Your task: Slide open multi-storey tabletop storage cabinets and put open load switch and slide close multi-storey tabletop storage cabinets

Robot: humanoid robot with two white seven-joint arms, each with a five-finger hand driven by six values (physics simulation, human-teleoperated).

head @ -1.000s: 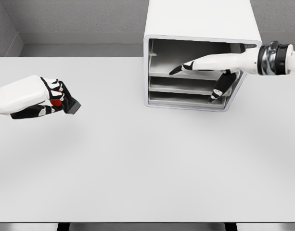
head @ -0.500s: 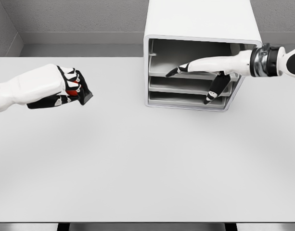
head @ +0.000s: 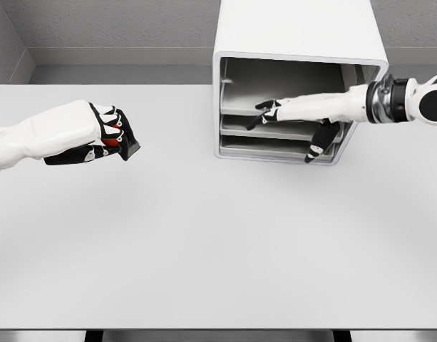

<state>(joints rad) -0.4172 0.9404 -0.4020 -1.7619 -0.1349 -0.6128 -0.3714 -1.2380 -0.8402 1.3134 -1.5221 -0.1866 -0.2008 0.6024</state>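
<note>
The white storage cabinet [head: 300, 35] stands at the back of the table, its front showing three stacked grey trays [head: 275, 128]. My right hand [head: 293, 121] reaches in from the right across the cabinet front, fingers stretched out over the upper tray and the thumb hanging by the lower trays; it holds nothing. My left hand [head: 108, 135] hovers over the table's left side, shut on the load switch [head: 124, 140], a small dark block with a red part showing between the fingers.
The grey-white table [head: 218, 242] fills the view, with its front edge near the bottom. A grey wall and a ledge run behind the cabinet.
My left hand with the load switch has risen and moved right toward the cabinet. My right hand has dropped slightly and shifted left along the cabinet front.
</note>
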